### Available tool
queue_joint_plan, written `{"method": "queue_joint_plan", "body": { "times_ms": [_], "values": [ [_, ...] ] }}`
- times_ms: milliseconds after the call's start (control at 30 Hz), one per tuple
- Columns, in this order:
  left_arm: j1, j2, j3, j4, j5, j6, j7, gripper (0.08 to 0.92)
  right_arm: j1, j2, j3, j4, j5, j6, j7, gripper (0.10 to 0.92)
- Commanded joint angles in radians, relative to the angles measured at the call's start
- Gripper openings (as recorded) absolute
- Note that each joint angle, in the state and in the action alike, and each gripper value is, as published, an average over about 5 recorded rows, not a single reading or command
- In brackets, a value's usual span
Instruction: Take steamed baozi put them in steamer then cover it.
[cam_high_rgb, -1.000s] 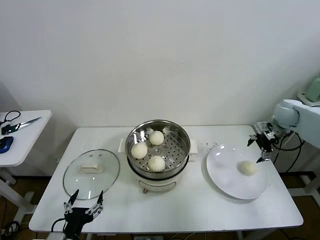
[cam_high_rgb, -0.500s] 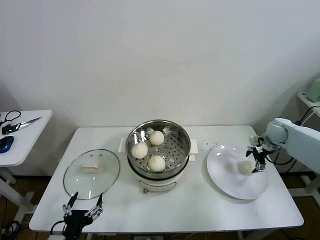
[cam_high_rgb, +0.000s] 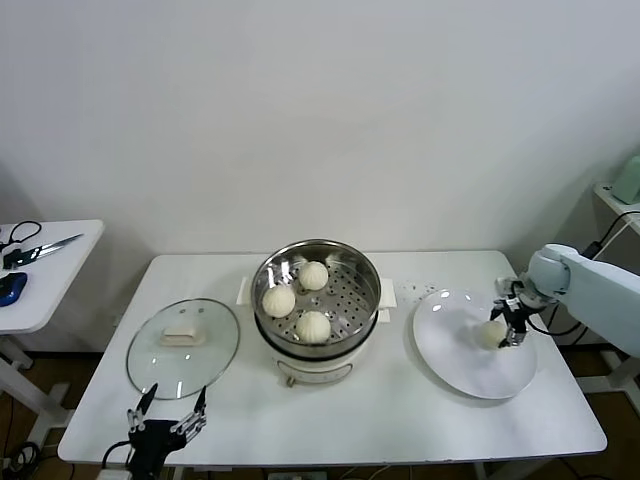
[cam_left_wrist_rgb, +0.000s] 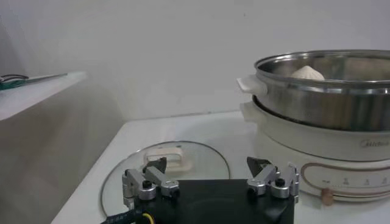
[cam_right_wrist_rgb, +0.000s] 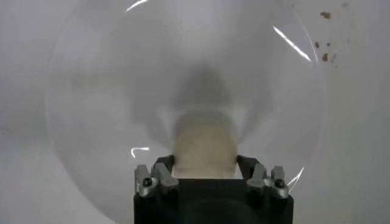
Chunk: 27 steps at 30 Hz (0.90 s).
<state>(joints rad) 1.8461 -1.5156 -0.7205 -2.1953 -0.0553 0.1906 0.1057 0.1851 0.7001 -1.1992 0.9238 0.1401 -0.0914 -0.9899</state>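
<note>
Last off-white round dough bun (cam_high_rgb: 492, 334): on flat white plate (cam_high_rgb: 450, 358), 3 o'clock of shiny steel steamer (cam_high_rgb: 350, 262). Right gripper (cam_high_rgb: 509, 330): jaws closing around bun. Left gripper (cam_high_rgb: 165, 420): jaws open, parked. Risk: soft dough squashed or slipping.

**R wrist cam — bun between the fingers**

Right gripper (cam_right_wrist_rgb: 205, 167) sits low over a white plate (cam_right_wrist_rgb: 91, 122), w/ one off-white baozi (cam_right_wrist_rgb: 205, 149) between its two fingers (cam_right_wrist_rgb: 163, 172). Fingers sit close against both sides of the bun — it looks pinched. Brown crumbs (cam_right_wrist_rgb: 326, 36) dot the table (cam_right_wrist_rgb: 365, 122) past the plate rim.
</note>
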Motion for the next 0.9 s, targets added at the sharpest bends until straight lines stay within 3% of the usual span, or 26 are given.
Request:
{"method": "queue_joint_plan", "body": {
  "times_ms": [33, 300, 533, 700, 900],
  "values": [
    [-0.001, 0.001, 0.0, 0.001, 0.0, -0.001, 0.0, 0.823, 0.041, -0.011, -0.04, 0.027, 0.043, -0.013, -0.01, 0.648],
    [0.001, 0.003, -0.002, -0.01, 0.0, 0.001, 0.0, 0.823, 0.49, -0.041, -0.321, 0.243, 0.301, -0.058, -0.039, 0.628],
    [-0.002, 0.007, 0.003, -0.01, 0.001, 0.005, 0.001, 0.823, 0.966, 0.091, -0.556, 0.463, 0.592, -0.138, -0.063, 0.628],
    [-0.007, 0.017, 0.003, -0.009, -0.003, 0.009, 0.004, 0.823, 1.015, 0.215, -0.504, 0.557, 0.722, -0.197, -0.025, 0.628],
    [-0.018, 0.025, 0.001, -0.01, -0.008, 0.017, 0.004, 0.823, 0.89, 0.366, -0.452, 0.568, 0.739, -0.245, 0.05, 0.628]
  ]
}}
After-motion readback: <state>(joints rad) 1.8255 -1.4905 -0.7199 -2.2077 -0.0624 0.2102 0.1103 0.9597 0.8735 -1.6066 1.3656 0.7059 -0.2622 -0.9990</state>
